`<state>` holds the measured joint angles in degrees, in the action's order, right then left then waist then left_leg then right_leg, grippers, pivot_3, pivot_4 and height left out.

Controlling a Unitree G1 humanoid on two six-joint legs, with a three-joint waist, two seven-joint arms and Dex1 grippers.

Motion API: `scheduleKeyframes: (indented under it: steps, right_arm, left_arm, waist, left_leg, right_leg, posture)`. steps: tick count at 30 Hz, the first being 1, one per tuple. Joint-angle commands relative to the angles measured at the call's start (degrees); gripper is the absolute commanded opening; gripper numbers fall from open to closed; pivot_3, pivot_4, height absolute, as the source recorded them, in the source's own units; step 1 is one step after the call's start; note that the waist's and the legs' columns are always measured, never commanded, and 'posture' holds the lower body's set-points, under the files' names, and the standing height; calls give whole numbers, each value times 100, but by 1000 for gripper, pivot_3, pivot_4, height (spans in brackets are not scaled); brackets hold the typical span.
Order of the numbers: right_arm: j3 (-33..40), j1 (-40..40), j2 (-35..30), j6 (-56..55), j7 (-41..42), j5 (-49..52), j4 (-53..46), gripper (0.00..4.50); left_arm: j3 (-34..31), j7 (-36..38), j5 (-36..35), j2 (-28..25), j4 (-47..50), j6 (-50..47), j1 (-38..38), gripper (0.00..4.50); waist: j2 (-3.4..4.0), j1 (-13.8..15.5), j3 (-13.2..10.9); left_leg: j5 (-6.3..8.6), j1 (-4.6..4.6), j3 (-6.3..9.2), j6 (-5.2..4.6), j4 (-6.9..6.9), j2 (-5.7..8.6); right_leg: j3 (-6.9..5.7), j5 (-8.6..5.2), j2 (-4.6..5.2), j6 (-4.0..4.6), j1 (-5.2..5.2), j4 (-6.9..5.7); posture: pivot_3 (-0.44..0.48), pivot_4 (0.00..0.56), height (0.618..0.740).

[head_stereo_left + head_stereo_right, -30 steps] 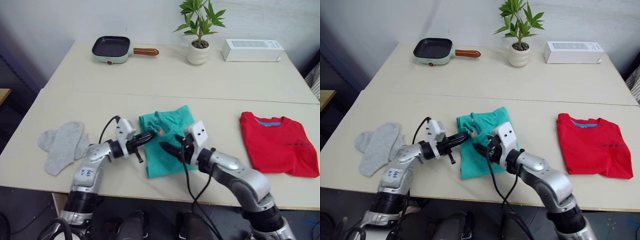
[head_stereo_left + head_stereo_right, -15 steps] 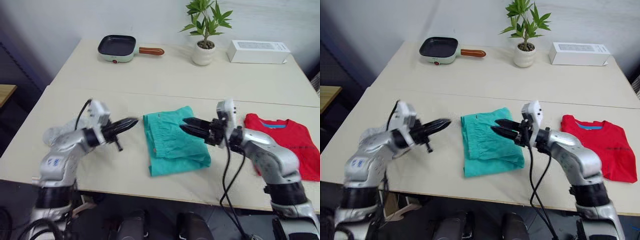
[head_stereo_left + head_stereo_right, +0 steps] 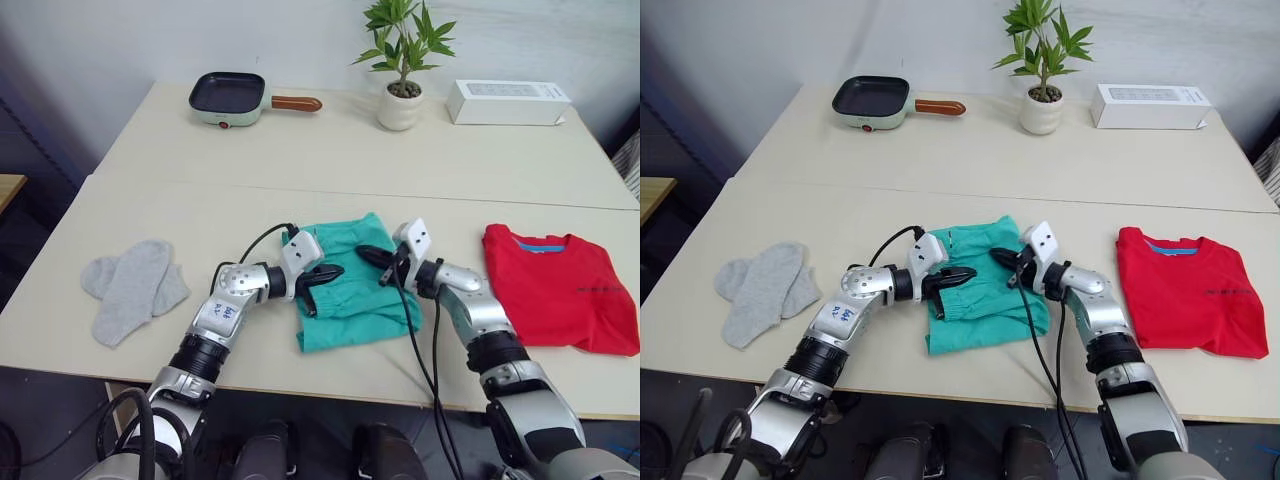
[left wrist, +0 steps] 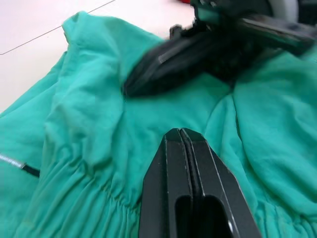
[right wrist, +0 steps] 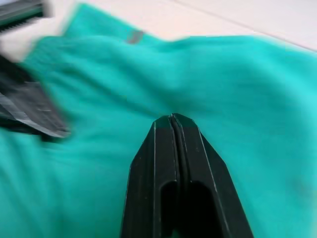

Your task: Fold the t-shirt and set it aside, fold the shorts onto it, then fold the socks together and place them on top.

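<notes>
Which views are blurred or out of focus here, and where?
Right wrist view: the shorts and the left gripper at the edge are smeared. Left wrist view: the right gripper is soft. Both eye views look sharp, evenly lit.

Socks (image 3: 130,288) left, shorts (image 3: 350,300) mid, t-shirt (image 3: 560,290) right on table (image 3: 320,170).

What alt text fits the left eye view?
Both robot arms reach over the teal shorts mid-table, left pincer and right pincer shut above the fabric. Red t-shirt lies folded at right, grey socks at left.
</notes>
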<state>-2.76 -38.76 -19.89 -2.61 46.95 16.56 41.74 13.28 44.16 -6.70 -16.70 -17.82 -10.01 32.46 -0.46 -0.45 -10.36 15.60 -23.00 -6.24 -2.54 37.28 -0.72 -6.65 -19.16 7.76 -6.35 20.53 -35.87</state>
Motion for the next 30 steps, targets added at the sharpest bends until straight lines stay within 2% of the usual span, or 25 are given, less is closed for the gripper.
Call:
scheduleKeyframes:
  steps: [1,4,6,7,9,12,16,18,21,24,27,30]
  right_arm:
    - [441,-121,-214,66,-211,-4,405,43]
    - [825,-55,-465,1061,620,753,-316,43]
    - [876,-22,-870,2486,1193,1280,-931,406]
    - [761,-85,-1183,3557,1451,1495,-1117,636]
    - [328,-292,-1725,5125,1678,1472,-1276,1282]
    - [-214,-725,-2166,6396,2040,1355,-1124,2330]
    - [-630,-907,-2178,6788,2343,1240,-1150,3748]
    - [-673,-907,-1957,6896,2220,1220,-1142,4430]
    - [-655,-1012,-1499,7023,1903,1138,-917,4489]
    - [-635,-1065,-1185,7210,1993,1262,-966,4489]
    - [-543,-1142,-838,7307,1833,1291,-1033,3840]
    - [-209,-1260,-497,7461,1485,1335,-906,2839]
  left_arm:
    - [5,13,133,-136,-23,-63,-309,0]
    - [-126,170,-13,-126,87,232,-402,0]
    - [-268,262,-157,-93,148,330,-395,0]
    - [-330,276,-206,-94,183,304,-370,0]
    - [-385,351,-250,-132,223,311,-324,0]
    - [-414,510,-282,-220,254,351,-297,0]
    - [-416,630,-258,-293,235,395,-292,0]
    - [-456,644,-278,-297,243,400,-305,0]
    - [-478,669,-286,-313,277,405,-356,0]
    - [-462,705,-249,-345,297,430,-415,0]
    - [-516,623,-263,-329,329,408,-499,0]
    - [-491,552,-160,-371,356,475,-596,0]
  waist:
    - [1,-18,1]
    - [5,-46,2]
    - [10,-47,0]
    - [12,-52,-1]
    - [13,-64,-2]
    - [13,-127,-2]
    - [13,-115,-2]
    - [13,-120,-2]
    - [6,-148,2]
    - [6,-148,2]
    - [6,-150,3]
    - [6,-144,3]
  left_leg:
    - [0,3,2,4,-3,-1]
    - [2,2,8,14,-14,-5]
    - [2,-7,12,15,-17,-8]
    - [2,-13,13,14,-16,-8]
    - [5,-19,13,9,-13,-7]
    - [8,-19,17,5,-9,-8]
    - [12,-19,18,14,-15,-11]
    - [13,-21,18,17,-16,-10]
    - [13,-19,16,17,-11,-11]
    - [12,-16,14,20,-10,-15]
    - [11,-15,15,22,-13,-17]
    - [11,-17,15,23,-15,-17]
  right_leg:
    - [10,0,3,1,0,0]
    - [7,-2,1,4,3,-4]
    - [2,-2,-3,5,6,-6]
    - [0,-2,-3,5,8,-3]
    - [-2,-2,-1,6,10,1]
    - [-5,-3,6,9,9,6]
    - [-15,-8,7,18,15,22]
    - [-17,-8,5,18,16,22]
    - [-17,-8,0,17,11,1]
    - [-16,-8,-5,17,11,-5]
    - [-15,-8,-8,17,12,-6]
    - [-13,-8,-9,17,15,-8]
  posture:
    - [0,150,740]
    - [0,150,740]
    - [0,150,740]
    - [0,150,740]
    - [0,150,740]
    - [0,150,740]
    - [0,150,740]
    - [0,150,740]
    - [0,150,740]
    - [0,150,740]
    - [0,150,740]
    - [0,150,740]
